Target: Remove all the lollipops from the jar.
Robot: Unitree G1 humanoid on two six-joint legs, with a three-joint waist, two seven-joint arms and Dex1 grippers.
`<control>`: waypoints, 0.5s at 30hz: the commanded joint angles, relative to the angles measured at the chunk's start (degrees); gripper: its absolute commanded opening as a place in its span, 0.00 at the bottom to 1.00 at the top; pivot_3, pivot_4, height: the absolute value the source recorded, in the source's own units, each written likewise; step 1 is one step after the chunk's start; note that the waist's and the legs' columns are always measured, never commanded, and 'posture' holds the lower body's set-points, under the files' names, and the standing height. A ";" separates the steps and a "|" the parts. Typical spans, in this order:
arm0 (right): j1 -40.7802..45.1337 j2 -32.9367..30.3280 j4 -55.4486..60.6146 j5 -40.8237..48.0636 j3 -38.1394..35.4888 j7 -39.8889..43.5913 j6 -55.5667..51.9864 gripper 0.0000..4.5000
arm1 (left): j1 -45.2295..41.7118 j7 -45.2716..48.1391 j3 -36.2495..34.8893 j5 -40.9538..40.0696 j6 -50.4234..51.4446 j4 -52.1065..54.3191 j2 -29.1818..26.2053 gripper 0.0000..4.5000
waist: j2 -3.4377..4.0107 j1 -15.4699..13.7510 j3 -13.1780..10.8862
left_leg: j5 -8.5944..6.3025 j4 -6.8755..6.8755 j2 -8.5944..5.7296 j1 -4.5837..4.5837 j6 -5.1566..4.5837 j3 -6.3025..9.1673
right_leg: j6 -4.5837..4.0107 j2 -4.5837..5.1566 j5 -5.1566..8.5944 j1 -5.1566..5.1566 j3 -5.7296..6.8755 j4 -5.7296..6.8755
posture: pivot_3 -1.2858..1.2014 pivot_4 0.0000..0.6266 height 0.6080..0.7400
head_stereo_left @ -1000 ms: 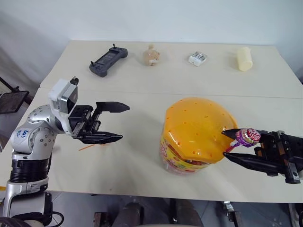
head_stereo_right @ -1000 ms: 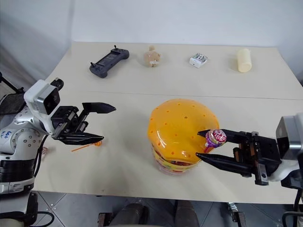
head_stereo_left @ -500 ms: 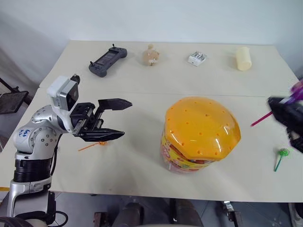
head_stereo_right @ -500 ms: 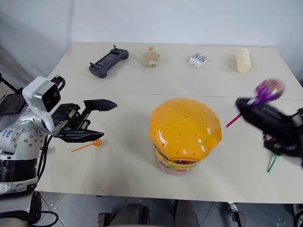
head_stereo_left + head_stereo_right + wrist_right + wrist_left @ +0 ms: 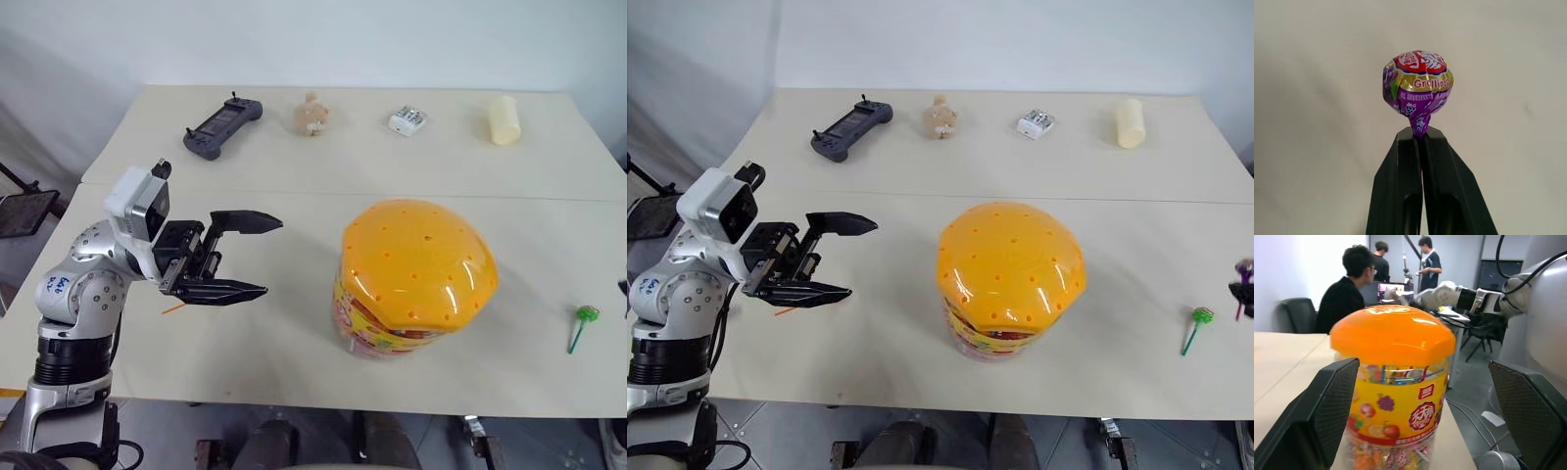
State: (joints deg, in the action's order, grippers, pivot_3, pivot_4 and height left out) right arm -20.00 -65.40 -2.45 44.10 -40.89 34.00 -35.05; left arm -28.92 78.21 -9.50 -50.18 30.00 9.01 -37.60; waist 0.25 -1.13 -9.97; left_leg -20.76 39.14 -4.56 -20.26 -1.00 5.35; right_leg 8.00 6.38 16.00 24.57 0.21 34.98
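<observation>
The jar (image 5: 416, 279), a clear tub with a colourful label and an orange dome lid, stands upright at the middle front of the table. My left gripper (image 5: 272, 257) hovers open to its left, pointing at it, with nothing between its fingers. Beneath that gripper an orange lollipop (image 5: 784, 312) lies on the table, mostly hidden. A green lollipop (image 5: 585, 315) lies at the table's right. My right gripper (image 5: 1420, 132) is shut on the stick of a purple lollipop (image 5: 1418, 83), held over bare table at the far right (image 5: 1244, 266).
Along the table's far side lie a dark game controller (image 5: 223, 125), a small tan figurine (image 5: 312, 115), a white box (image 5: 408, 120) and a pale yellow cylinder (image 5: 504, 120). Behind the jar in the left wrist view, people (image 5: 1347, 293) sit and stand.
My right gripper has swung from beside the jar's lid far out to the right and lower, carrying the purple lollipop and closing tight on its stick. The left gripper has barely moved.
</observation>
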 commanded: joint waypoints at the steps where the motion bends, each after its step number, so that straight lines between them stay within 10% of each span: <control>1: 1.04 -0.39 -0.53 -6.13 0.66 0.96 0.38 0.00 | 0.50 -0.61 -0.18 0.06 -0.95 2.31 0.19 1.00 | 0.04 0.19 0.01 | 0.00 0.00 0.02 0.03 0.00 -0.05 | 0.00 -0.02 0.00 0.00 -0.05 0.02 | 0.52 0.24 1.00; 6: 1.58 0.89 0.10 -10.40 2.65 2.11 -2.72 0.00 | 0.68 -0.74 -0.03 -0.20 -0.54 2.64 -0.12 1.00 | 0.04 -0.07 0.01 | 0.00 0.00 0.10 0.04 0.03 -0.06 | 0.00 -0.06 0.00 0.00 -0.10 0.00 | 0.52 0.24 1.00; 15: 3.18 5.02 2.93 -10.39 -1.89 13.19 3.85 0.60 | 2.14 -1.33 -1.82 3.14 -3.09 -0.04 -2.11 1.00 | 0.03 -0.23 0.01 | -0.01 0.00 0.06 0.04 0.03 -0.03 | 0.02 -0.05 -0.01 -0.02 -0.08 -0.03 | 0.52 0.24 1.00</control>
State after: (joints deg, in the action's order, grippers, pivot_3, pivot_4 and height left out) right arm -17.39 -60.53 -0.39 32.88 -38.12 44.16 -34.18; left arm -27.82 77.03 -9.73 -48.47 28.20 9.66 -38.23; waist 0.29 -1.36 -9.96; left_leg -20.77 39.14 -4.50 -20.22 -0.97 5.32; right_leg 8.01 6.32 15.99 24.56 0.13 34.94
